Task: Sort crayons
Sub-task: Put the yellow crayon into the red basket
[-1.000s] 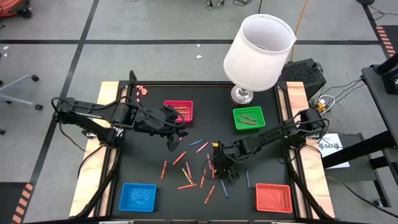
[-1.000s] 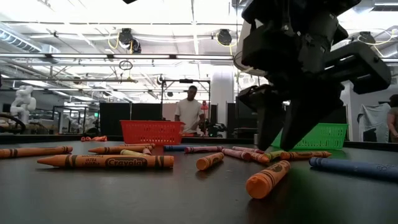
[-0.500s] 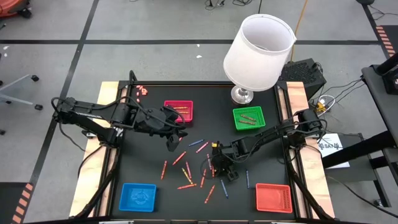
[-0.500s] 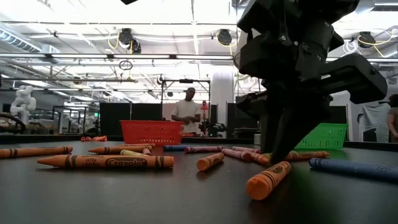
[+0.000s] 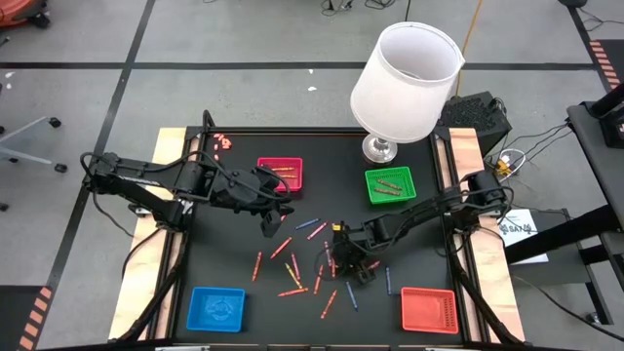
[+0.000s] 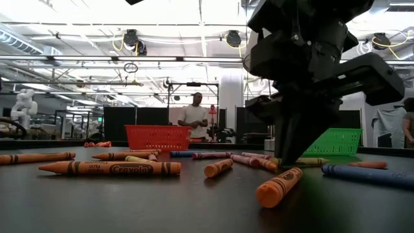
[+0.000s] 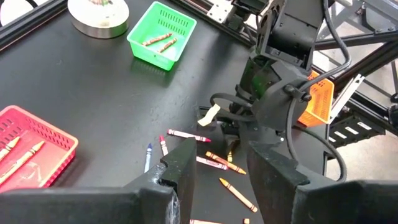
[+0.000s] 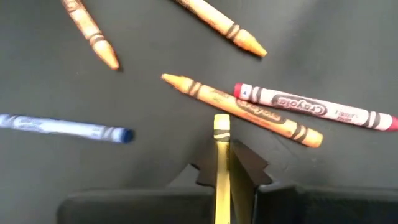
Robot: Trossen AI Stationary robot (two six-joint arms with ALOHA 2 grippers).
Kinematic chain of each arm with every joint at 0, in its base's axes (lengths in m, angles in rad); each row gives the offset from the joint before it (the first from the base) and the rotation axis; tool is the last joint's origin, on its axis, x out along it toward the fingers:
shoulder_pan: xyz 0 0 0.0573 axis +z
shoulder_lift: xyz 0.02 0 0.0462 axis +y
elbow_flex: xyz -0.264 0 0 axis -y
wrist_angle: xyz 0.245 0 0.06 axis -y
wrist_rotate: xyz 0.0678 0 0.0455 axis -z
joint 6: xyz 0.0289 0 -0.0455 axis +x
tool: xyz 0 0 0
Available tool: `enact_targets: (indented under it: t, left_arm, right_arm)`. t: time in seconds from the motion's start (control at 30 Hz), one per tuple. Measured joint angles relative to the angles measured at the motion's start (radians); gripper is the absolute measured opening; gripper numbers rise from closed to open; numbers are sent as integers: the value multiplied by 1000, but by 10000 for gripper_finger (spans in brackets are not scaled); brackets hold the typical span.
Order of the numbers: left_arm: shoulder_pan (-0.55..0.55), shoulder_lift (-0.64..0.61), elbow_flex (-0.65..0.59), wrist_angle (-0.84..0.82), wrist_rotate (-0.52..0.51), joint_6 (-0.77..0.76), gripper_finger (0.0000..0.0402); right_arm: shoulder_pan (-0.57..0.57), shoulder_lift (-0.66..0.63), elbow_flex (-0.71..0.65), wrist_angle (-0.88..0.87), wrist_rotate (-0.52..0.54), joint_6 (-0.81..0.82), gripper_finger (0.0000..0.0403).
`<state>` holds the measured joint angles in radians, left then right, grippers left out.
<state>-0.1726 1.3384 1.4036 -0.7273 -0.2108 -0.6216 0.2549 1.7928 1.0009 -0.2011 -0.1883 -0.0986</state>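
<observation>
Pinching a yellow crayon [image 8: 221,163] between its closed fingers, right hand [image 8: 222,167] low among the crayons [image 5: 302,268].

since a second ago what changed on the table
The right gripper, down among the loose crayons at mid-table, closed its jaws from open onto a yellow crayon. An orange crayon beside it shifted sideways. The left gripper stayed open above the table; trays unchanged.
</observation>
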Motion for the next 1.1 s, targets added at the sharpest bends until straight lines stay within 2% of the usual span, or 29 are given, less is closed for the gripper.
enact_targets:
  t: [0.43, 0.83, 1.1]
  left_arm:
    - [0, 0, 0, 1, 0, 0, 141]
    - [0, 0, 0, 13, 0, 7, 141]
    - [0, 0, 0, 43, 14, 34, 141]
  right_arm:
    - [1, -178, 0, -41, 36, 114, 2]
    - [-1, -475, 0, -81, 221, 294, 2]
    - [-5, -591, 0, -37, 345, 301, 2]
